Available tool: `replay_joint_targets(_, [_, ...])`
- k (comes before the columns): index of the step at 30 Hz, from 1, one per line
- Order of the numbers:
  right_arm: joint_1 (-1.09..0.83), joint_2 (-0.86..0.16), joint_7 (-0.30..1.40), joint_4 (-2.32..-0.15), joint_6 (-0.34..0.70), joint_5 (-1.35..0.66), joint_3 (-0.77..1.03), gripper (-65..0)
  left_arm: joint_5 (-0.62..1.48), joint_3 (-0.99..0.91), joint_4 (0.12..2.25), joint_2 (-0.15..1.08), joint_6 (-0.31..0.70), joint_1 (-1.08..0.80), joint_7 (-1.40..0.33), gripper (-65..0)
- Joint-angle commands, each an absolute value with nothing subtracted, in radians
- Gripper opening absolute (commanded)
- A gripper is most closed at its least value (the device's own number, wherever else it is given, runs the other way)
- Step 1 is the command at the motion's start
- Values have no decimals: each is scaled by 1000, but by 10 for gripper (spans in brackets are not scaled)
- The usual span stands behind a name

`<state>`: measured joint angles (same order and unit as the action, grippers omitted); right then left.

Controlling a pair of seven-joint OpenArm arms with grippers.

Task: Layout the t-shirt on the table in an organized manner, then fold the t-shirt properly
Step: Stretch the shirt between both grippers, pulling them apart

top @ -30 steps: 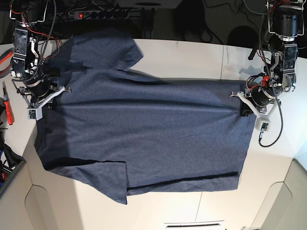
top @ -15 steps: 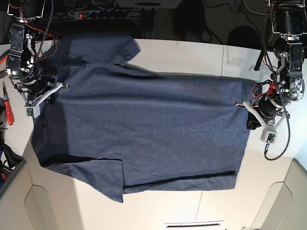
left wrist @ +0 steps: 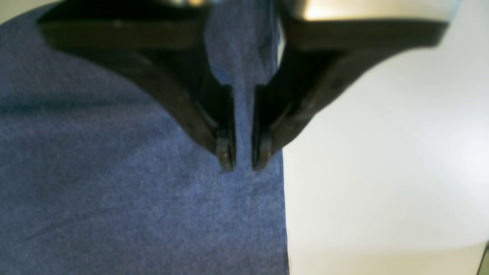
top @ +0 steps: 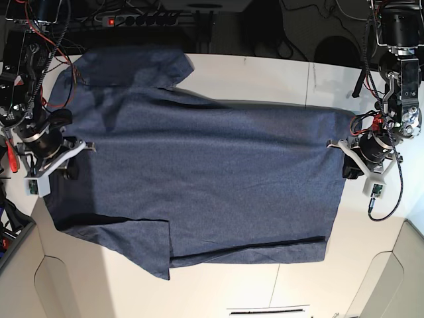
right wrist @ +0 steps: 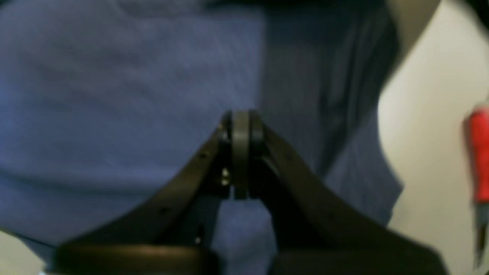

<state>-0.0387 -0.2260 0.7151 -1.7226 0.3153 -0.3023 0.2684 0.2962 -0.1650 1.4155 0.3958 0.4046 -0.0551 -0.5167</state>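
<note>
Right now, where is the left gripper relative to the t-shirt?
In the base view the left gripper sits at the right, at the t-shirt's hem edge; its wrist view shows the jaws slightly parted astride a fold of cloth, beside bare table.

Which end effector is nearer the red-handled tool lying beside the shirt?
Right. The right end effector is over the heathered navy-blue t-shirt near the edge where the red-handled tool lies; the left end effector is at the shirt's opposite edge.

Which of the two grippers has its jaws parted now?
The left gripper: a slit shows between its fingertips over the t-shirt hem. The right gripper is pressed shut.
</note>
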Motion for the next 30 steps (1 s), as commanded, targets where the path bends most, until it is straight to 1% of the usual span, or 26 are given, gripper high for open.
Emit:
replay_joint_targets(1, [-28,-223,715,-1771,318,-310,275,-650,300,-171,1434,410,397,-42,-503,-519])
replay_joint_targets(4, [-29,-195,758,-1848,318,-262,277,-650,277,-172,1434,410,395,-42,-508,-512])
replay_joint_targets(6, [-28,-182,760,-1868,318,-219,279,-650,257,-171,1434,410,373,-42,-509,-512])
replay_joint_targets(7, [-28,-180,760,-1868,318,-210,283,-615,251,-171,1434,410,361,-42,-509,-512])
replay_joint_targets(9, [-28,-179,759,-1867,316,-209,296,-431,250,-171,1434,410,347,-42,-509,-512])
replay_joint_targets(10, [-28,-179,759,-1865,307,-209,303,-392,250,-171,1434,410,348,-42,-509,-512])
replay_joint_targets(13, [-28,-179,741,-1863,271,-213,330,-387,251,-171,1434,410,348,-41,-496,-512])
replay_joint_targets(15, [-28,-174,720,-1858,272,-240,350,-387,252,-171,1434,410,347,-35,-488,-512])
replay_joint_targets(21, [-28,-161,688,-1848,340,-299,384,-392,290,-171,1433,410,347,-22,-489,-512])
replay_joint_targets(23, [-28,-160,688,-1848,357,-300,384,-421,308,-171,1433,410,347,-22,-490,-512])
replay_joint_targets(26, [-28,-163,669,-1848,356,-295,386,-427,323,-171,1433,410,348,-22,-490,-512])
replay_joint_targets(30, [-29,-194,662,-1848,356,-292,398,-427,323,-171,1433,410,349,-27,-499,-512])
